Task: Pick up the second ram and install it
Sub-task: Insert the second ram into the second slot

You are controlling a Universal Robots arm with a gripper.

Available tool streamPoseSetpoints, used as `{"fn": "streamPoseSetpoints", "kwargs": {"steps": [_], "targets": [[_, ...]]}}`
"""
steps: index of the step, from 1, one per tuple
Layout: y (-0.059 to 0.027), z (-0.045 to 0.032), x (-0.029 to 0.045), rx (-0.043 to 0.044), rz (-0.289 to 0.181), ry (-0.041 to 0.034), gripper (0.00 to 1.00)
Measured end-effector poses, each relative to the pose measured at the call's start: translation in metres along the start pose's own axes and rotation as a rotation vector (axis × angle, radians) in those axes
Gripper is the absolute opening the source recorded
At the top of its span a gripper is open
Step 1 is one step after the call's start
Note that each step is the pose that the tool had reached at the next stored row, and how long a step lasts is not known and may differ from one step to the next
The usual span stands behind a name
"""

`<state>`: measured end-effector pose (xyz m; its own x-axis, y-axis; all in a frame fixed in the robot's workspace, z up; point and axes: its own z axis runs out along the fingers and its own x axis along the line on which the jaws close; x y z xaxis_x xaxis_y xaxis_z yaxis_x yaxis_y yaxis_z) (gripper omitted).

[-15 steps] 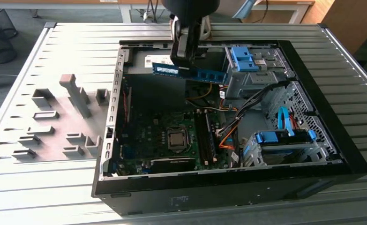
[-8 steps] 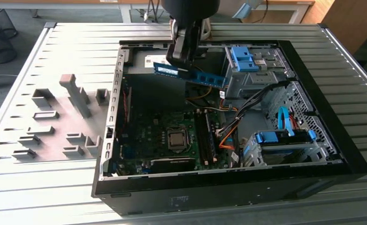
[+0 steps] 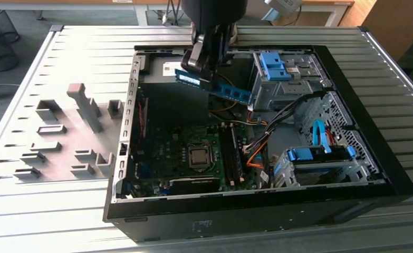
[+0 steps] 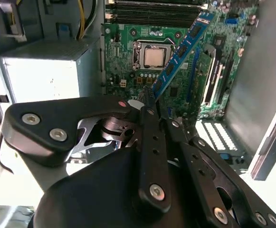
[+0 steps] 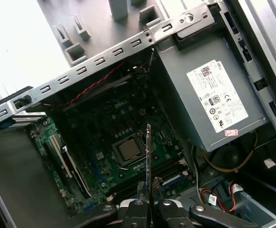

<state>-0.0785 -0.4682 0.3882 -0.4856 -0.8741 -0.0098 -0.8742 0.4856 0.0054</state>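
My gripper (image 3: 198, 74) hangs over the far part of the open computer case, shut near the middle of the second ram (image 3: 220, 88). It is a long blue stick with dark chips, and it slants down toward the exterior view's right. In the second wrist view the ram (image 4: 183, 50) juts out from the gripper (image 4: 149, 105) over the green motherboard (image 4: 123, 52) and its silver socket (image 4: 154, 57). In the first wrist view the ram (image 5: 148, 152) appears edge-on above the socket (image 5: 128, 149), held by the gripper (image 5: 148, 203). The long dark memory slots (image 3: 231, 153) lie beside the socket, well below the stick.
The case's black walls (image 3: 262, 205) surround the board. Inside are a grey power supply (image 5: 209, 99), drive cages with blue latches (image 3: 280, 68) (image 3: 319, 155), and orange and black cables (image 3: 259, 150). Grey fixture blocks (image 3: 65, 142) stand on the slatted table at the exterior view's left.
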Motion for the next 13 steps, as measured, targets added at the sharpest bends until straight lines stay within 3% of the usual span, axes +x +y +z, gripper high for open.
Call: {"fn": "streamPoseSetpoints", "kwargs": {"steps": [5, 13], "targets": [[0.0002, 0.0008, 0.0001, 0.0006, 0.053, 0.0000, 0.14], [0.0001, 0.0009, 0.0001, 0.0007, 0.055, -0.0001, 0.14]]}}
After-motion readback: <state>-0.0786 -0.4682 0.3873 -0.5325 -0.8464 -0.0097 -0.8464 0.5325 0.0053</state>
